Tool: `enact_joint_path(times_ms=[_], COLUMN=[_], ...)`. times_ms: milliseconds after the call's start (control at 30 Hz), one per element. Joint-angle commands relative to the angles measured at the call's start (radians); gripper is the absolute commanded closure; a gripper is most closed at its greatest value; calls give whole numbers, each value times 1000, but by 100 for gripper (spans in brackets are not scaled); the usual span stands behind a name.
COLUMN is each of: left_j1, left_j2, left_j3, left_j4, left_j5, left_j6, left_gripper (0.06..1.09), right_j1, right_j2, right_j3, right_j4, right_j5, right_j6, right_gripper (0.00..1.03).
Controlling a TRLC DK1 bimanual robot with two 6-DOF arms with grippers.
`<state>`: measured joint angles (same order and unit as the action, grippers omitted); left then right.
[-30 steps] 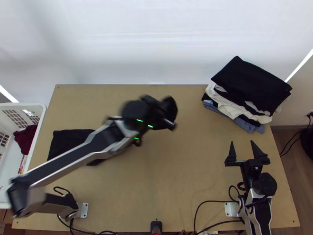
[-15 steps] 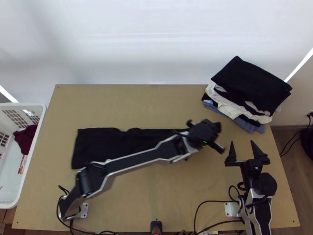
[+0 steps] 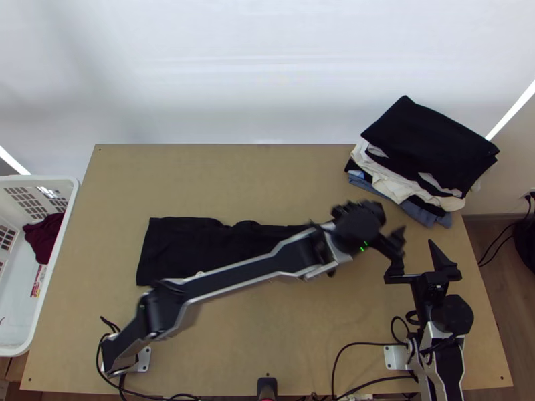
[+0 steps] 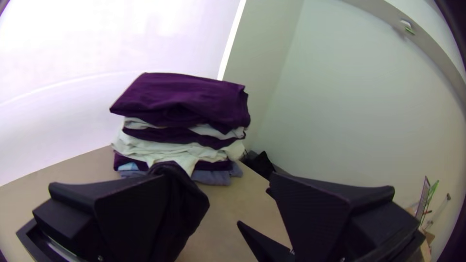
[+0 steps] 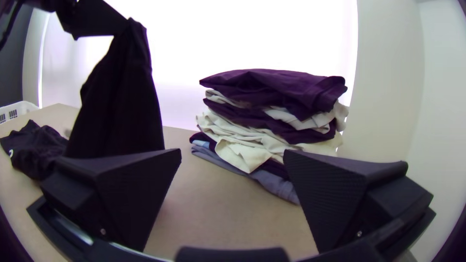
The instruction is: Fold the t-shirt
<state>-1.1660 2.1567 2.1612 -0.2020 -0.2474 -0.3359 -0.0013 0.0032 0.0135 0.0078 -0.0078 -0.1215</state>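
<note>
Carries the left gripper [image 4: 221, 175] a little farther toward the top view's right than 0.5 s ago, and draws the t-shirt [image 3: 184, 247] the same way along the table [image 3: 234, 180]. Holds those 2 fingers apart, with dark cloth hanging against 1 of them; looks more like a drape over that finger than a pinch. Drops from there in a steep, narrow hang, the raised end [image 5: 121, 97] seen in the right wrist view, then lies as a long dark band across the middle of the table, partly beneath the left arm [image 3: 247, 274]. Seems folded lengthwise already, though impossible to count the layers. Probably calls now for laying that end down flat, to square the band before the next fold. Lower slowly, keep in line with the band, and let cloth touch down before backing the finger out; withdraw along the finger's own length, so as not to snag or flip a corner. Avoid pulling on with an open grip: could slip off and bunch. Smooth the far edge too, wavy in the top view. Mind the right gripper [image 5: 232, 154], just beside the left 1, with its 2 fingers apart and nothing between them; risks a knock if carried on any farther. Steer short also of the stack of folded clothes [image 3: 428, 140] beyond. Leave alone, at the opposite side, the white basket [image 3: 37, 179] with a maroon garment [image 3: 44, 237] inside.
</note>
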Motion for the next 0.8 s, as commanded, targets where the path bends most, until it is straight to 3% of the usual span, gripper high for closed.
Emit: enact_joint_path(times_ms=[0, 100, 300, 633, 767], left_j1=[75, 135, 204, 66, -12], left_j2=[-186, -282, -379, -236, -110], left_j3=[19, 6, -57, 80, 106], left_j4=[-48, -114, -172, -158, -88], left_j5=[0, 17, 65, 92, 83], left_j6=[-54, -106, -104, -101, 58], left_gripper=[10, 10, 10, 10, 10], right_j1=[-5, -5, -5, -5, -5], right_j2=[-5, -6, -5, -6, -6], right_j3=[-6, -6, -4, -6, -4], right_j4=[-17, -17, -17, -17, -17], right_j5=[5, 5, 5, 5, 5], right_j6=[-13, -13, -13, -13, -13], right_gripper=[4, 4, 4, 4, 4])
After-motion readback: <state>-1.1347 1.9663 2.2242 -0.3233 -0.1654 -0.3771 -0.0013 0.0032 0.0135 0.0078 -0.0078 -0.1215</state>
